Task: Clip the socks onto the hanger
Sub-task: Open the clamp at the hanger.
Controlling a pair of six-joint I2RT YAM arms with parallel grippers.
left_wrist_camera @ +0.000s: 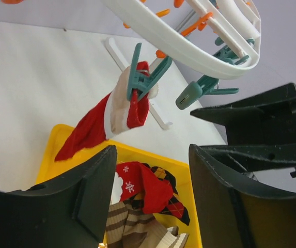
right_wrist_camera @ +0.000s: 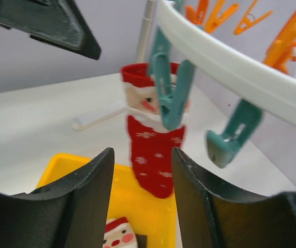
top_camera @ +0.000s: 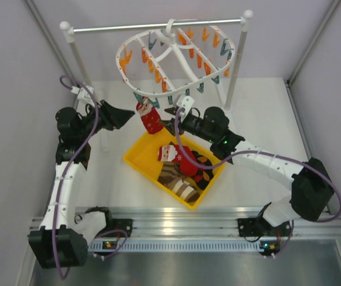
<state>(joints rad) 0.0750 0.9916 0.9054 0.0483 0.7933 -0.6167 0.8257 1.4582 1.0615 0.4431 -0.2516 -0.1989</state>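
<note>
Nearest the arm bases, a yellow plastic bin (top_camera: 135, 159) keeps one red Santa-patterned sock (left_wrist_camera: 145, 191) waiting beside a brown-striped sock (top_camera: 179, 183) and a dark argyle sock (left_wrist_camera: 172, 205). Beyond, left end effector (left_wrist_camera: 152, 155) and right end effector (right_wrist_camera: 142, 155), both gaping empty, reach inward flanking the other red sock (top_camera: 152, 121), pinched by a teal plastic clip (right_wrist_camera: 169, 98) beneath the round white plastic hanger (right_wrist_camera: 230, 72).

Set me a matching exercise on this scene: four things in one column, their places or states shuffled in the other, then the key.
Things
1. raised red sock
2. other red sock
3. hanger
4. left gripper

Places or states
a. hooked over the rail stand
b. open, holding nothing
c. lying in the yellow bin
d. pinned by a teal clip

Pairs: 1-d, 2-c, 3-a, 4-b.
</note>
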